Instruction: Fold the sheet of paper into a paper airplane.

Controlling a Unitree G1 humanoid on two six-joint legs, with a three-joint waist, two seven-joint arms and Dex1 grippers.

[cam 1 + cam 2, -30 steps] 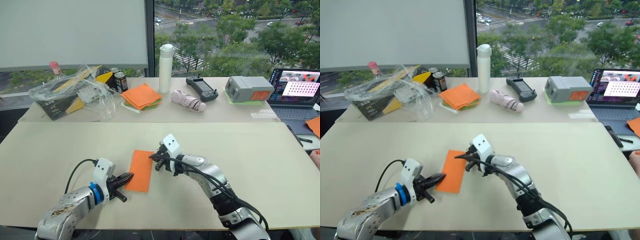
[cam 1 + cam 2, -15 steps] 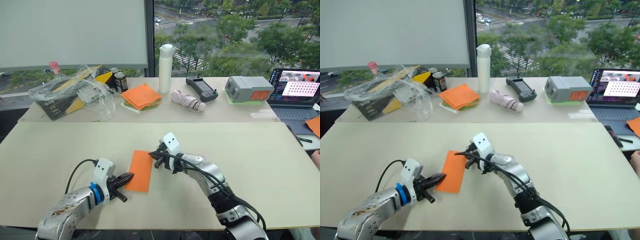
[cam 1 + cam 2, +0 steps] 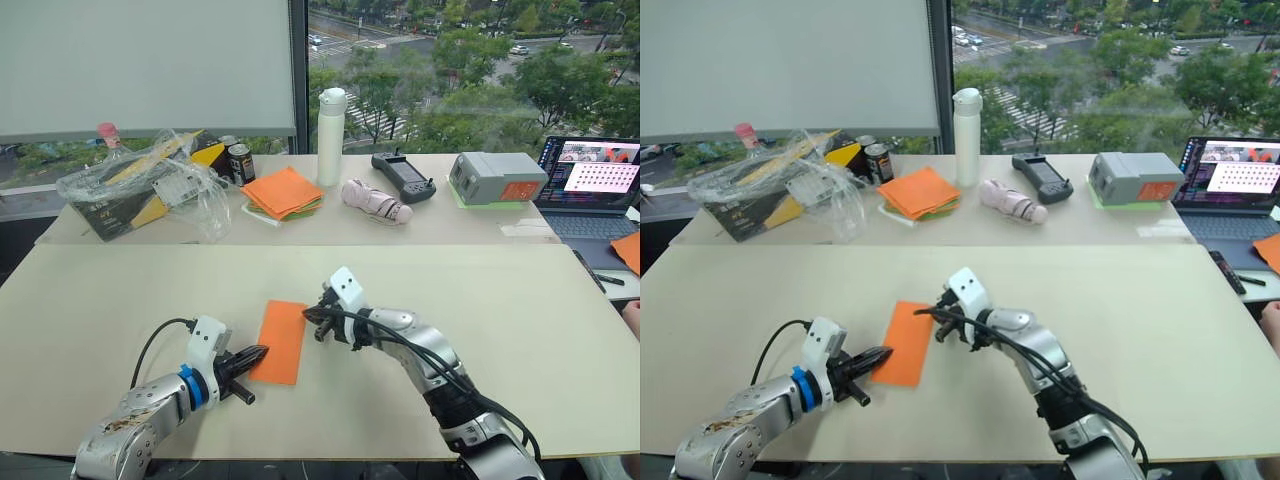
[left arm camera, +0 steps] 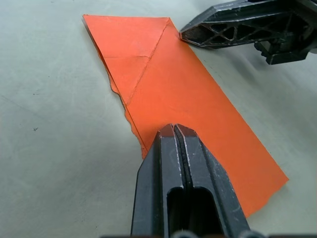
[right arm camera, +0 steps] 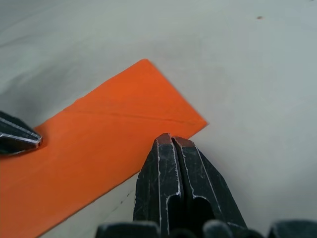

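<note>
On the beige table (image 3: pixel 120 290) lies the sheet of paper (image 3: pixel 281 341), folded narrow, one corner creased. The left gripper (image 3: pixel 259 352) presses its near left edge, fingers together. The right gripper (image 3: pixel 308 314) touches its far right corner, fingers together too.

Along the far counter (image 3: pixel 420 228) — a crinkled plastic bag (image 3: pixel 150 180), a can (image 3: pixel 241 163), a pile of orange sheets (image 3: pixel 283 192), a white bottle (image 3: pixel 331 136), a handheld controller (image 3: pixel 404 175), a grey box (image 3: pixel 497 177) — and a laptop (image 3: pixel 590 187).
</note>
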